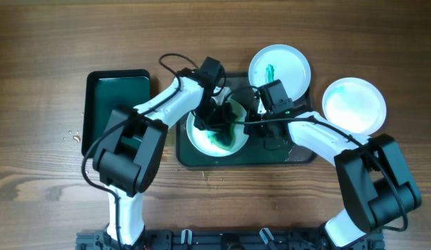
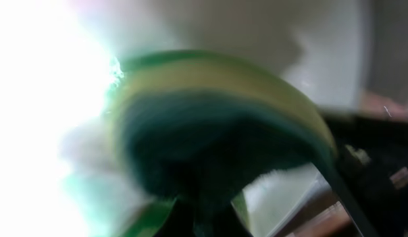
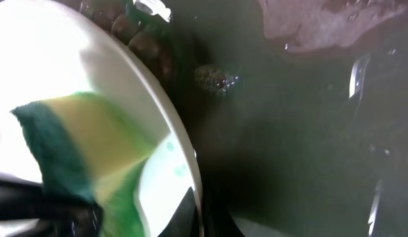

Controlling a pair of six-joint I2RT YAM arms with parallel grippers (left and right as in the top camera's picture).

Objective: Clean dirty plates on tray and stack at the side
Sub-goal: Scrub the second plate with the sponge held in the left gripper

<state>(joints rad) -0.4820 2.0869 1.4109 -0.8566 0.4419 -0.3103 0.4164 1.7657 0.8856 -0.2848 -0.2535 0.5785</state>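
Observation:
A white plate (image 1: 219, 142) with green-teal smears lies on the left part of the dark tray (image 1: 299, 154). My left gripper (image 1: 217, 118) is shut on a yellow-and-green sponge (image 2: 217, 118) and presses it onto this plate. My right gripper (image 1: 249, 119) is shut on the plate's right rim (image 3: 166, 112), one finger inside and one outside (image 3: 199, 214). The sponge also shows in the right wrist view (image 3: 72, 145). A second white plate (image 1: 279, 68) with a teal streak sits at the tray's back right corner. A pale blue plate (image 1: 353, 104) lies on the table to the right of the tray.
A smaller black tray with a green inside (image 1: 118, 104) stands to the left. The big tray's floor (image 3: 309, 145) is wet, with foam (image 3: 322, 26) near its far edge. Water drops lie on the wooden table (image 1: 71, 135) at the left.

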